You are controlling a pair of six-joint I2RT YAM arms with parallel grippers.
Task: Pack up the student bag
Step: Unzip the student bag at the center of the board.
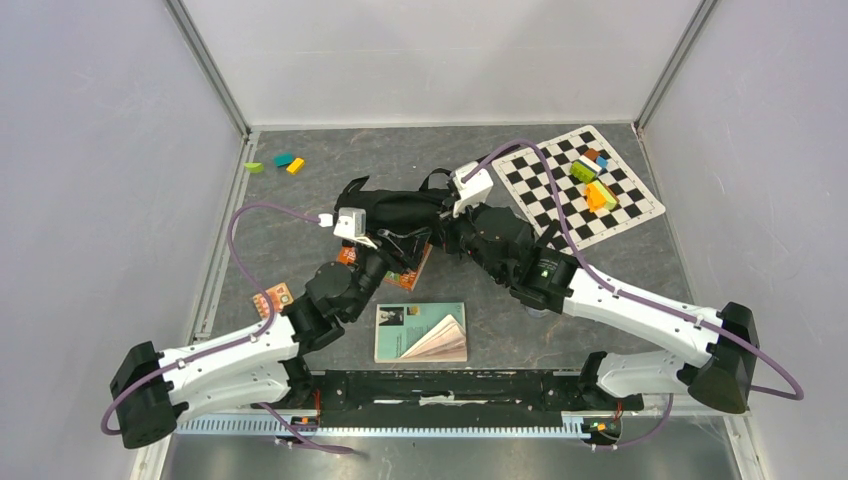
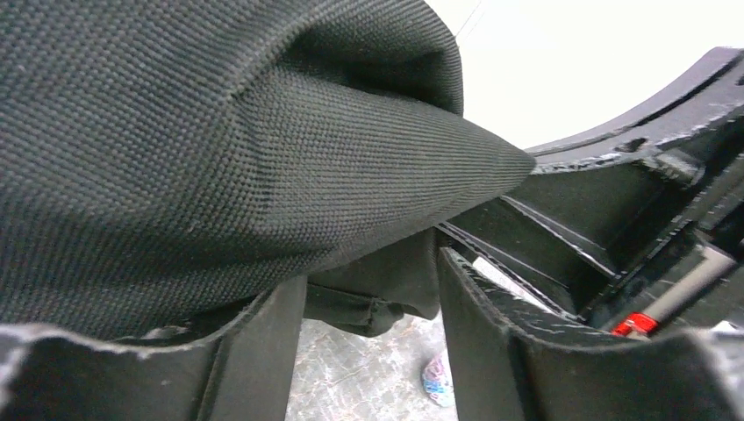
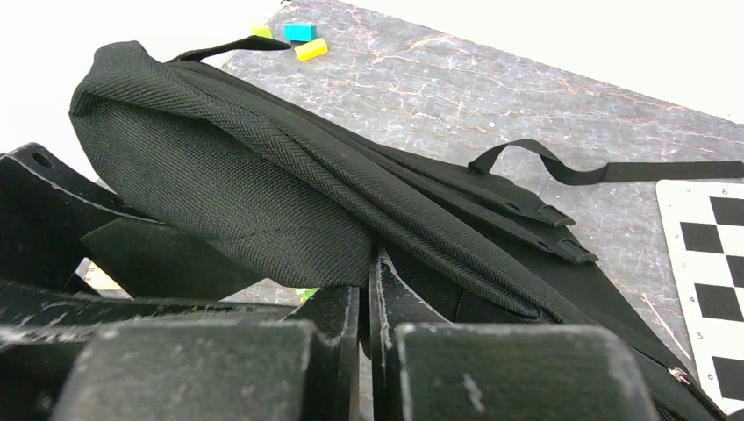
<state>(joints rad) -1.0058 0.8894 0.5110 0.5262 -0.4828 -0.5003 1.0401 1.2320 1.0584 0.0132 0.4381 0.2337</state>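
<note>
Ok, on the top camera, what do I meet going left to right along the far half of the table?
Small green, teal and yellow blocks → large black fabric backpack → black-and-white checkered mat.

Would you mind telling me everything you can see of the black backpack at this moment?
The backpack is soft black woven fabric, slumped on the grey table to the left of the checkered mat. Layered seams run along its length. One long strap trails across the table, and two shorter strap ends show plastic tips. The right gripper appears to pinch its edge, holding a fold raised. Another fold bulges over the open left gripper.
</note>
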